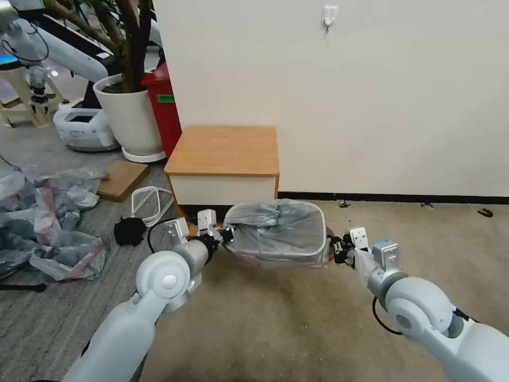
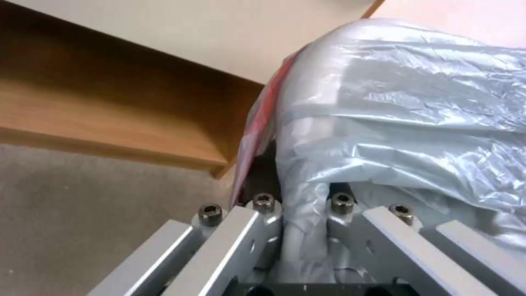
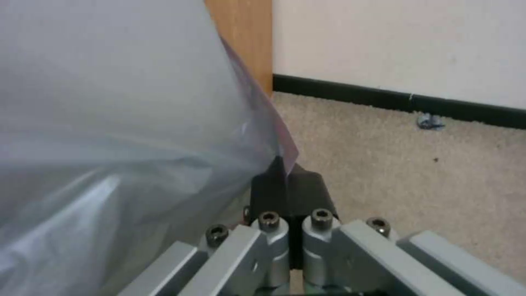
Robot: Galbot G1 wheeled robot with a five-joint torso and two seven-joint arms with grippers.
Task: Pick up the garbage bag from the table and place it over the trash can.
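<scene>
Carpet floor bears table; trash can in front

A robot test room made to look like a home — carpet, a plant, a bench, and another robot behind — bags piled on the floor.
</scene>
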